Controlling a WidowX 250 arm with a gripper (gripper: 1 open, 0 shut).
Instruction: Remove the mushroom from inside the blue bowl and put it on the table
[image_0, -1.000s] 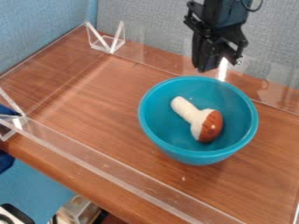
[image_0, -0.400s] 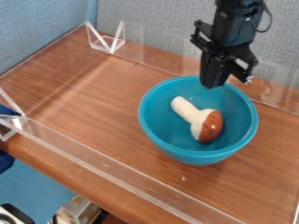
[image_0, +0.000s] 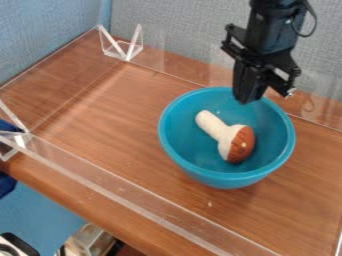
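Observation:
The mushroom (image_0: 227, 135) lies on its side inside the blue bowl (image_0: 181, 140), its reddish-brown cap toward the near right and its cream stem pointing back left. My gripper (image_0: 250, 94) hangs point-down over the bowl's far rim, above and behind the mushroom. Its black fingers are pressed together with nothing between them, and they stand apart from the mushroom. The bowl rests on the reddish-brown wooden table (image_0: 94, 110).
Low clear acrylic walls (image_0: 134, 195) run along the table's edges, with a clear triangular bracket (image_0: 120, 45) at the back left corner. A blue wall stands behind. Bare tabletop lies to the left of the bowl.
The gripper's fingers have stayed shut, and the gripper has shifted slightly right and lower over the bowl's far rim. The mushroom and bowl have not moved.

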